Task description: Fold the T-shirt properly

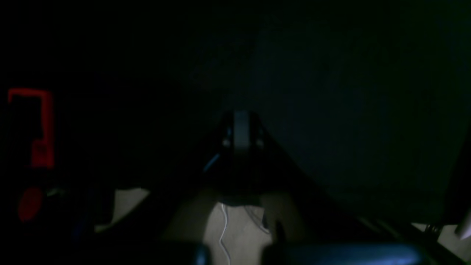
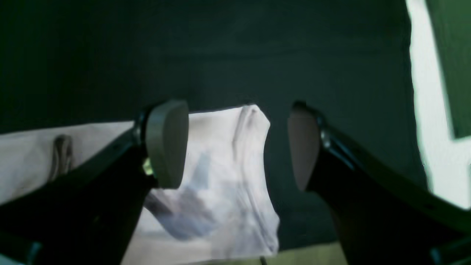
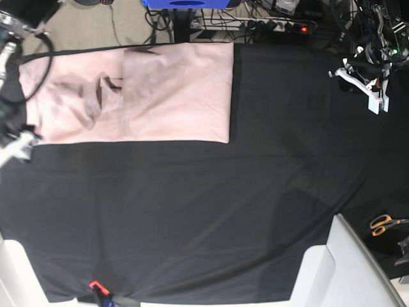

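T-shirt [image 3: 160, 89] is lying folded at eleven o'clock on the black tablecloth [image 3: 192, 211], long axis running nine-to-three — right gripper [image 2: 235, 147], jaws spread and empty, is hovering over its end; left gripper [image 3: 369, 86], pinched closed, is sitting far off.

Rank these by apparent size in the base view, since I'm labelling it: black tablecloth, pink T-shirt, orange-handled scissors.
1. black tablecloth, filling most of the view
2. T-shirt, a folded rectangle at the far edge
3. scissors, tiny, near the right edge
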Robot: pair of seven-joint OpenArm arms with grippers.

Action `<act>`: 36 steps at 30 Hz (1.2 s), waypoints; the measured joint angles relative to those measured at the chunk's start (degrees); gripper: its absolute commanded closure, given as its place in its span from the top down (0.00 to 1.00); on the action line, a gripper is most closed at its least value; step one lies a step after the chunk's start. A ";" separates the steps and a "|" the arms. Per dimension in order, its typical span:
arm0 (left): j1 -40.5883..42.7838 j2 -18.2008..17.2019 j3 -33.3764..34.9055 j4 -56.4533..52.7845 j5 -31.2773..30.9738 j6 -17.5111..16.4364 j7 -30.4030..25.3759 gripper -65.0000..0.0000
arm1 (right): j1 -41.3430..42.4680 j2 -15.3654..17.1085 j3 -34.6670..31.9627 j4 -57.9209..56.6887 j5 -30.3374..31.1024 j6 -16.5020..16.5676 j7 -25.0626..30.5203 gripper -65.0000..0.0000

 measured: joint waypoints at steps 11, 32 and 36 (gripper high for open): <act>-0.44 -0.07 0.02 0.00 -0.02 0.02 0.02 0.00 | 6.62 15.34 22.12 -45.00 14.23 11.61 -8.13 0.90; -0.07 -0.04 0.02 -2.71 -0.04 -2.40 0.02 0.00 | 8.35 17.68 10.27 -62.16 33.22 12.22 -11.13 1.00; -0.13 -0.15 0.00 -2.71 -0.02 -2.80 0.00 0.00 | 8.39 16.61 7.89 -61.88 34.47 12.50 -10.36 1.00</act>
